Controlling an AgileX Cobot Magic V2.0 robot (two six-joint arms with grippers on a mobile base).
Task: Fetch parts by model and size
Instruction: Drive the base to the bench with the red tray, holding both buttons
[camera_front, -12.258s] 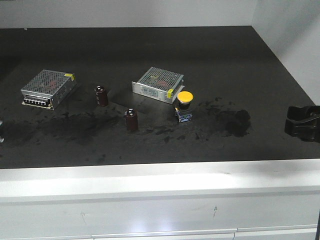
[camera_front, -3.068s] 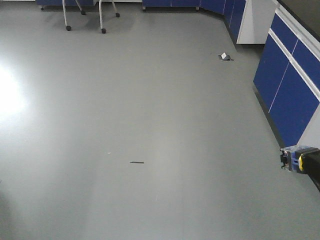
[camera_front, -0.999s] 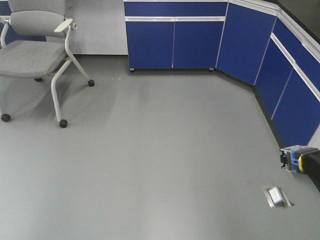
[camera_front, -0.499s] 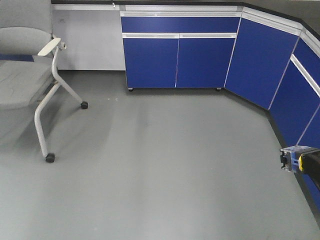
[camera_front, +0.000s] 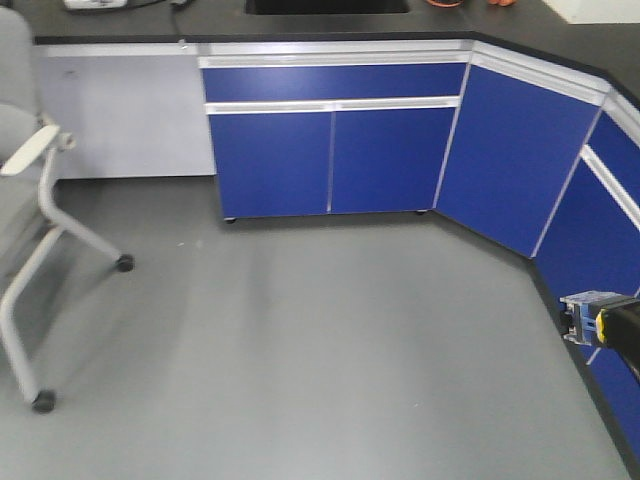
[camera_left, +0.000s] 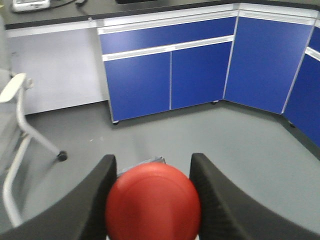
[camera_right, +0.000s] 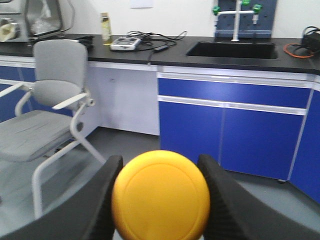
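Blue cabinets (camera_front: 330, 150) sit lower in the front view than before, base travelling; left gripper (camera_left: 152, 162) clamps red-capped switch (camera_left: 152, 202), right gripper (camera_right: 160, 161) clamps yellow-capped switch (camera_right: 160, 197), each lower centre of its wrist view, secured for carriage.

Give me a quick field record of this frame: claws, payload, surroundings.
left claw: closed on red-capped switch
right claw: closed on yellow-capped switch
location: over open grey floor, facing blue cabinets
nearby: grey chair to the left, sink in the black countertop
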